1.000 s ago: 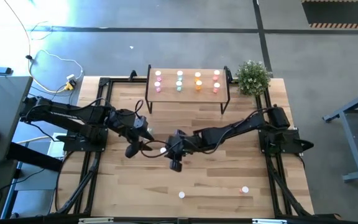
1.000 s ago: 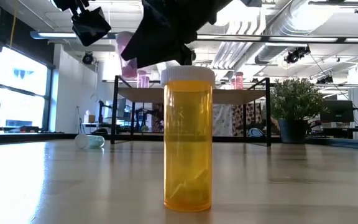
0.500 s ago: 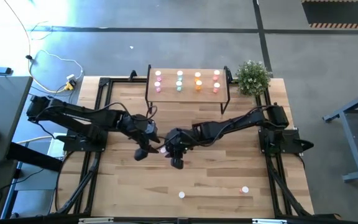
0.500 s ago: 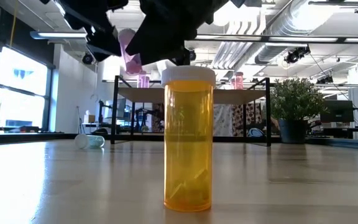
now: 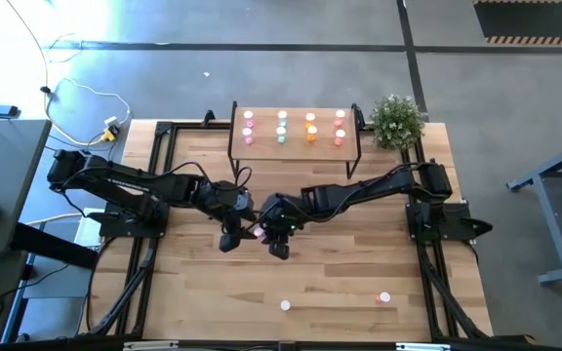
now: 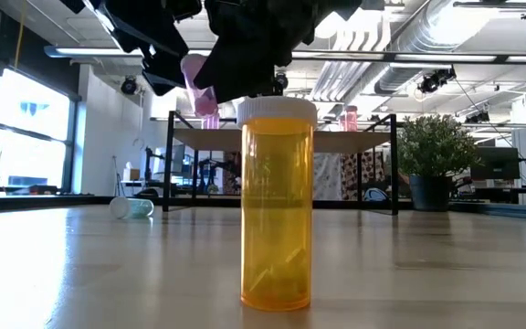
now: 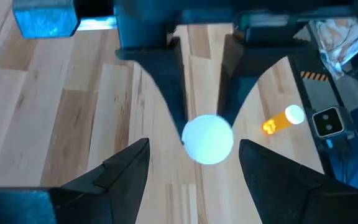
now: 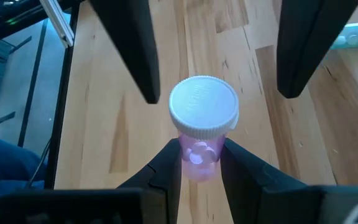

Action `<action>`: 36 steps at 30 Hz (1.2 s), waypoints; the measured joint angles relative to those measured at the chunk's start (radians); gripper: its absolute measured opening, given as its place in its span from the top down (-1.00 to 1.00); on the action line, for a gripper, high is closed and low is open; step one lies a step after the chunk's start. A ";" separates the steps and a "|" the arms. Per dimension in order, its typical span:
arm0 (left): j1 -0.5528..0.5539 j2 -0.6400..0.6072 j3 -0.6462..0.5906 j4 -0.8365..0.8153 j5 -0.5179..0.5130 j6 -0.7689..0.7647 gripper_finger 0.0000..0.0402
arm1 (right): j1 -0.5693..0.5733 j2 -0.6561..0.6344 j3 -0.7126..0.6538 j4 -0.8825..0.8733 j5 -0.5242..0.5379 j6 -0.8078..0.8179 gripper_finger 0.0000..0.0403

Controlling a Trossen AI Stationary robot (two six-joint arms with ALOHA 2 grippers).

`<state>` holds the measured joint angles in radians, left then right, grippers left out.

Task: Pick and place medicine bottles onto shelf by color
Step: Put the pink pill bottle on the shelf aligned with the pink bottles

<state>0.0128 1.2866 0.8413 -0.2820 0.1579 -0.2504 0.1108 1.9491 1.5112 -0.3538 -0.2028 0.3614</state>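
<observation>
While overhead hides it, the right tool (image 8: pixel 201 163) pinches a pink bottle (image 8: pixel 202 127) (left tool (image 7: pixel 191 163) spread around its cap).

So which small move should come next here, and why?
Probably the left gripper should close on the white cap of the pink bottle. The right gripper is shut on the bottle's body above the table, and the left fingers stand open on both sides of the cap, apparently not touching it.
</observation>
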 joint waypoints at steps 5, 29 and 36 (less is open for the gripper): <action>0.000 0.006 0.000 0.004 -0.009 0.000 -0.19 | 0.000 0.000 -0.001 0.007 -0.012 0.001 0.58; 0.000 0.006 0.000 0.056 0.040 -0.026 -0.19 | 0.000 0.000 -0.001 0.076 -0.014 0.028 0.58; 0.000 0.006 0.000 0.054 0.060 -0.027 -0.13 | 0.000 0.000 -0.001 0.074 -0.010 0.031 0.58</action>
<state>0.0124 1.2922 0.8413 -0.2277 0.2176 -0.2771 0.1108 1.9491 1.5099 -0.2798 -0.2127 0.3923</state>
